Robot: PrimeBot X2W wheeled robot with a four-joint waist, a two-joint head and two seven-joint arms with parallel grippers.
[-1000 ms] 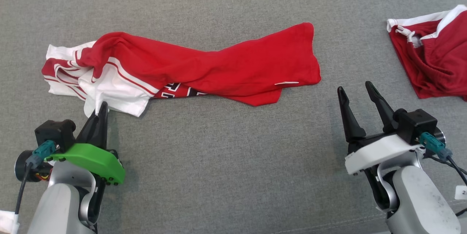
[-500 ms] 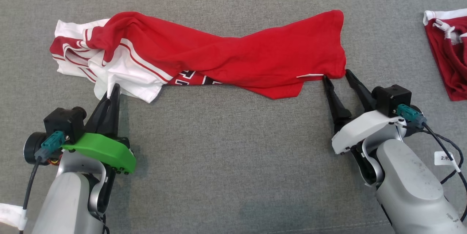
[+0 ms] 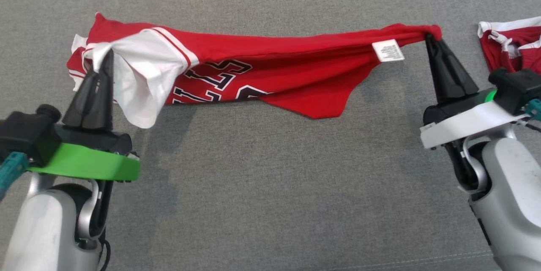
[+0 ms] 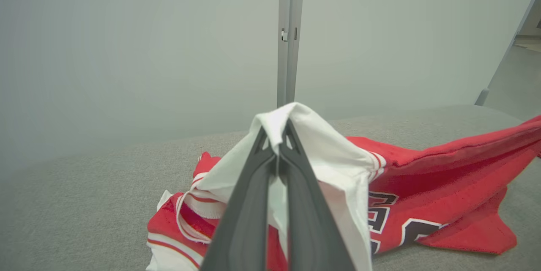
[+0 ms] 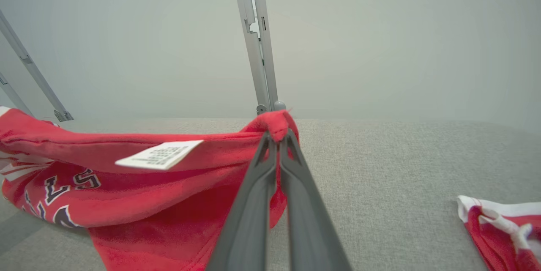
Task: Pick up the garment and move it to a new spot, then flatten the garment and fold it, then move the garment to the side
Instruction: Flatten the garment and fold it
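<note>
Two pale forearms come up from the bottom of the head view, the left forearm (image 3: 42, 228) under a green wrist plate (image 3: 84, 163), the right forearm (image 3: 513, 186) under a white wrist plate (image 3: 469, 121). The left gripper (image 3: 106, 54) has its dark fingers pressed together on a fold of white sleeve cloth. The right gripper (image 3: 431, 38) is clamped on a bunched red corner at the opposite end.

Between them the garment (image 3: 270, 61), a red jersey, hangs as a sagging band, lifted at both ends. Its left-hand folds rest on the grey fabric surface (image 3: 270, 186). Black-and-white lettering (image 3: 215, 78) shows on its front, and a white care label (image 3: 388, 50) sticks out just beside the right gripper's tips.

Farther right, apart from the held one, a second garment (image 3: 511, 45) in red and white lies on the surface at the picture's edge. Beyond the surface, the wrist views show a metal post (image 4: 288, 34) against a pale wall (image 4: 127, 51).
</note>
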